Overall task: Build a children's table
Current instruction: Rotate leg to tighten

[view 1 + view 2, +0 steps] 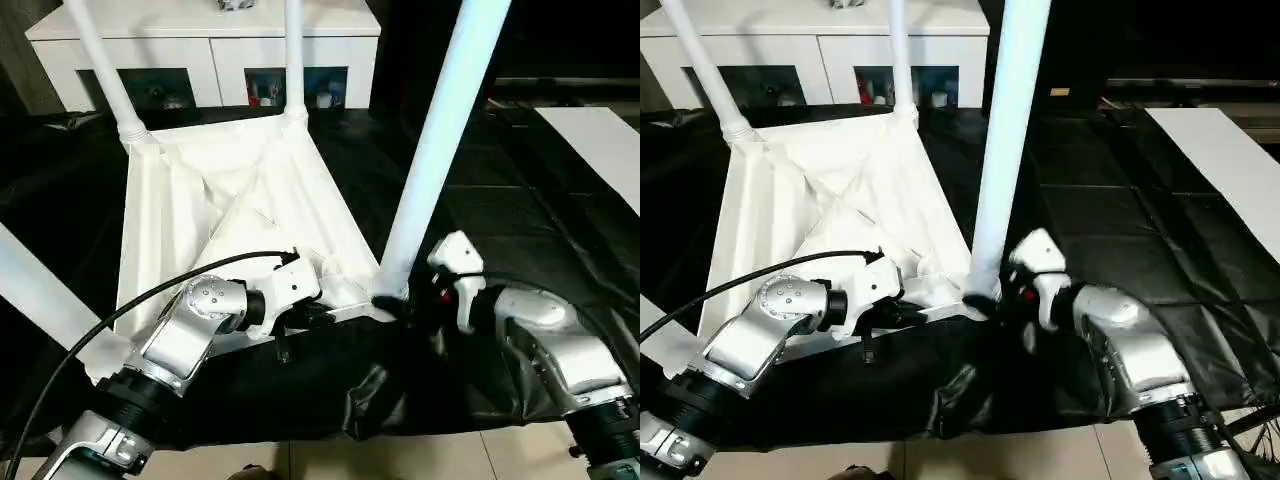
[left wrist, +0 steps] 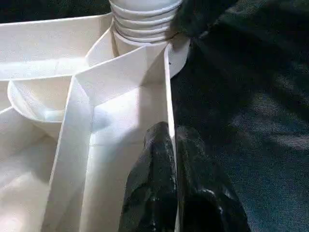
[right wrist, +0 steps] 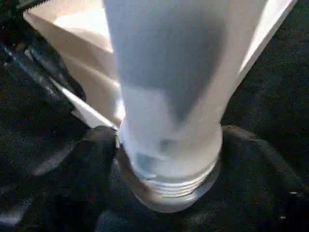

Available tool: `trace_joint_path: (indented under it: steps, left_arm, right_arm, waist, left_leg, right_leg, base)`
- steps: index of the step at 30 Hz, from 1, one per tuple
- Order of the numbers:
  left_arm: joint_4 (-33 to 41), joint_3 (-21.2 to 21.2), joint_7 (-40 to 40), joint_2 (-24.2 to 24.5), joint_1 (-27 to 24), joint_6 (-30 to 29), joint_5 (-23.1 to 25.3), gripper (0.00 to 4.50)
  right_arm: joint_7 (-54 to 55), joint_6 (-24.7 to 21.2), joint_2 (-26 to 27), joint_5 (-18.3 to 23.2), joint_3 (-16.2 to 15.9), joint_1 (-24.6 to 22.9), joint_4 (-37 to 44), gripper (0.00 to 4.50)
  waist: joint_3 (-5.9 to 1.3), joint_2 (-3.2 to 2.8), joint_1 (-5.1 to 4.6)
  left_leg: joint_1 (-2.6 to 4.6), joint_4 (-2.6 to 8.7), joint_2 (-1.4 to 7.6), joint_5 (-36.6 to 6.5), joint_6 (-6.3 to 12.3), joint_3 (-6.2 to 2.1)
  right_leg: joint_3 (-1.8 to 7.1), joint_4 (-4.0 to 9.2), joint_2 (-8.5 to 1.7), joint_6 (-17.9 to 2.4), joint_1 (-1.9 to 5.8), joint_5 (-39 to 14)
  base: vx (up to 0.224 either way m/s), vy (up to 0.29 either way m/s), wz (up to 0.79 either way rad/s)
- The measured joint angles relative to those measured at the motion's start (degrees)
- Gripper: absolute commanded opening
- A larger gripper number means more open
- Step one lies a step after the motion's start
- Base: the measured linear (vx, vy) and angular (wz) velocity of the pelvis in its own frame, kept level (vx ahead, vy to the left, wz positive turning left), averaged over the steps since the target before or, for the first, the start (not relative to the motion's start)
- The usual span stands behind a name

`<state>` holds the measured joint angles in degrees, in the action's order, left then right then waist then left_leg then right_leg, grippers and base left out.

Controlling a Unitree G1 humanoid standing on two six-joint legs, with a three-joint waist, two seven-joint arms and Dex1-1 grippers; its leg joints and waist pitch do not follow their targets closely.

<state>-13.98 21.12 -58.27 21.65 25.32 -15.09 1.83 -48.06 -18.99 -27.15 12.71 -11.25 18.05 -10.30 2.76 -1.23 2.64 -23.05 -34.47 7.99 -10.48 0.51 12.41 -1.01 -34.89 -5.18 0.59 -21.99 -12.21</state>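
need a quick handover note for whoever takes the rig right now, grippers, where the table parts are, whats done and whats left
Left gripper: shut on the tabletop's near edge wall, holding it steady.
Right gripper: fingers either side of the base of the near right leg, at its threaded end; whether they press on it I cannot tell.
Tabletop: upside down on the black mat, ribs up.
Done: two far legs stand in their corner sockets; a fourth leg rises at the near left.
Left: the near right leg's threads are still showing, so probably finish screwing it in, check the near left leg, then turn the table upright.
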Motion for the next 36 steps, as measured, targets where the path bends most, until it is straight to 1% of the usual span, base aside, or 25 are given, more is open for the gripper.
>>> trace_joint_path:
  steps: [1,3,4,8,11,15,17,19,20,23,25,27,28,29,30,32,34,35,36]
  left_arm:
    - [-0.04,0.00,0.00,0.00,0.02,0.00,0.00,0.00]
    - [-0.09,0.00,0.00,0.01,0.02,0.00,0.01,0.00]
    - [-0.10,0.00,-0.04,0.02,0.02,0.00,0.00,0.00]
    - [-0.16,-0.02,-0.13,0.02,0.04,0.00,0.00,0.00]
    - [-0.23,-0.07,-0.15,0.02,0.05,0.03,0.00,0.00]
    - [-0.32,-0.09,-0.15,-0.22,0.07,0.03,-0.01,0.00]
    - [-0.85,-0.38,0.16,-0.61,0.23,-0.13,-0.05,0.00]
    - [-2.96,-0.85,2.86,-2.29,1.56,-1.16,0.67,0.00]
    - [-5.15,-1.27,5.50,-3.97,3.08,-2.12,1.35,0.00]
    - [-11.55,-2.12,13.45,-10.11,7.14,-4.34,3.25,0.00]
    - [-13.47,-2.14,16.38,-12.28,8.40,-4.93,3.90,0.00]
    - [-17.37,-2.71,20.48,-15.45,10.63,-5.54,4.18,0.00]
    - [-18.08,-2.74,21.84,-16.22,11.01,-5.68,4.19,0.00]
    - [-20.80,-2.89,23.88,-18.04,12.58,-5.56,4.32,0.00]
    - [-22.86,-3.07,25.68,-19.37,13.69,-5.29,4.58,0.00]
    - [-25.94,-3.28,27.84,-20.85,14.83,-3.25,4.90,0.00]
    - [-26.95,-3.31,27.87,-21.07,15.16,-2.14,5.18,0.00]
    - [-27.04,-3.25,27.86,-21.06,15.15,-1.80,5.30,0.00]
    - [-27.03,-3.15,27.83,-21.05,15.15,-1.62,5.39,0.00]
  right_arm:
    - [-0.07,0.42,-0.03,-0.06,-0.01,0.00,-0.14,3.32]
    - [-0.29,1.07,-0.03,-0.06,-0.01,0.01,-0.65,3.08]
    - [-0.30,1.16,-0.03,-0.05,0.01,0.02,-0.94,3.08]
    - [-0.51,1.61,0.11,-0.03,0.11,0.06,-1.35,2.76]
    - [-0.79,1.66,0.51,-0.02,0.46,0.06,-1.65,2.66]
    - [-0.91,1.97,0.93,-0.02,0.73,0.06,-2.09,2.65]
    - [0.23,2.72,2.24,-0.06,1.21,0.07,-3.18,2.65]
    - [5.64,3.43,5.81,-0.96,2.38,0.86,-5.73,2.65]
    - [11.28,3.46,9.03,-2.05,3.21,2.24,-7.82,2.65]
    - [26.58,3.53,15.91,-4.50,5.61,5.34,-12.79,2.65]
    - [31.54,3.53,17.67,-5.25,6.29,6.45,-14.28,2.65]
    - [38.25,4.22,21.08,-5.71,8.36,7.87,-16.89,2.65]
    - [40.13,4.23,21.68,-5.90,8.71,8.42,-17.56,2.65]
    - [42.18,4.99,23.10,-6.14,9.31,9.37,-19.47,2.65]
    - [43.97,5.52,23.89,-6.70,9.95,10.67,-21.24,2.65]
    - [45.09,7.17,24.10,-8.19,10.29,12.03,-24.00,2.65]
    - [45.12,8.15,24.09,-8.85,10.34,11.92,-24.39,2.65]
    - [45.12,8.29,24.04,-8.85,10.36,11.71,-24.19,3.00]
    - [45.09,8.35,23.92,-8.85,10.36,11.37,-23.76,3.21]
  waist:
    - [0.00,0.00,0.00]
    - [0.00,0.00,0.00]
    - [0.00,0.00,0.00]
    - [0.00,0.01,0.00]
    - [0.00,0.01,-0.01]
    - [-0.01,0.01,-0.05]
    - [-0.03,0.05,-0.25]
    - [-0.05,0.08,-0.59]
    - [-0.05,0.07,-1.12]
    - [-0.08,0.01,-1.58]
    - [-0.09,-0.01,-1.73]
    - [-0.14,-0.09,-1.57]
    - [-0.15,-0.13,-1.55]
    - [-0.16,-0.14,-1.21]
    - [-0.16,-0.15,-1.13]
    - [-0.17,-0.15,-0.87]
    - [-0.26,-0.31,-0.74]
    - [-0.29,-0.36,-0.64]
    - [-0.29,-0.35,-0.53]
  left_leg:
    - [0.00,0.00,0.00,0.00,0.01,0.00]
    - [0.00,-0.03,0.00,0.01,0.01,0.00]
    - [0.00,-0.04,0.00,0.01,0.01,0.00]
    - [0.00,-0.06,0.00,0.01,0.02,0.00]
    - [0.00,-0.06,0.00,0.02,0.03,0.00]
    - [0.01,-0.07,0.00,0.03,0.05,0.00]
    - [0.06,-0.08,0.01,0.03,0.05,0.00]
    - [0.12,-0.08,0.01,0.04,0.04,0.00]
    - [0.13,-0.09,0.01,0.05,0.03,0.03]
    - [0.23,-0.15,0.00,0.05,0.03,0.07]
    - [0.23,-0.14,-0.01,0.04,0.02,0.13]
    - [0.31,-0.14,-0.03,0.04,0.02,0.18]
    - [0.30,-0.13,-0.03,0.04,0.03,0.29]
    - [0.32,-0.14,-0.04,0.04,0.03,0.30]
    - [0.33,-0.14,-0.04,0.04,0.03,0.33]
    - [0.34,-0.10,-0.04,0.04,0.03,0.33]
    - [0.33,0.00,-0.05,0.04,0.03,0.34]
    - [0.31,0.01,-0.05,0.04,0.03,0.37]
    - [0.27,0.00,-0.05,0.04,0.04,0.38]
  right_leg:
    - [0.00,-0.01,0.00,0.00,0.00,0.00]
    - [0.00,-0.02,0.00,0.00,0.01,0.00]
    - [0.00,-0.02,-0.01,0.00,0.01,0.00]
    - [0.00,-0.04,-0.01,0.00,0.02,0.00]
    - [0.00,-0.06,-0.01,0.00,0.02,0.00]
    - [0.00,-0.07,-0.01,0.00,0.02,0.00]
    - [0.00,-0.11,-0.01,-0.01,0.03,0.01]
    - [0.01,-0.15,0.00,-0.18,0.04,0.12]
    - [0.01,-0.17,0.00,-0.42,-0.02,0.27]
    - [0.03,-0.10,-0.05,-0.58,-0.02,0.37]
    - [0.07,-0.05,-0.08,-0.35,-0.02,0.24]
    - [0.12,-0.02,-0.08,-0.35,0.02,0.23]
    - [0.19,-0.01,-0.10,-0.35,0.03,0.23]
    - [0.18,0.01,-0.12,-0.36,0.06,0.24]
    - [0.20,0.06,-0.12,-0.35,0.00,0.23]
    - [0.16,0.25,-0.12,-0.34,0.07,0.23]
    - [0.16,0.46,-0.12,-0.33,0.17,0.26]
    - [0.17,0.48,-0.12,-0.46,0.30,0.48]
    - [0.17,0.48,-0.14,-0.42,0.36,0.65]
  base:
    - [0.000,0.000,0.00]
    - [0.000,0.000,0.00]
    - [0.000,0.000,0.00]
    - [0.000,0.000,0.00]
    - [0.000,0.000,0.00]
    - [0.000,0.000,0.00]
    - [0.000,0.000,0.00]
    - [0.000,0.000,0.00]
    - [0.000,0.000,0.00]
    - [0.000,0.000,0.00]
    - [0.000,0.000,0.00]
    - [0.000,0.000,0.00]
    - [0.000,0.000,0.00]
    - [0.000,0.000,0.00]
    - [0.000,0.000,0.00]
    - [0.000,0.000,0.00]
    - [0.000,0.000,0.00]
    - [0.000,0.000,0.00]
    - [0.000,0.000,0.00]
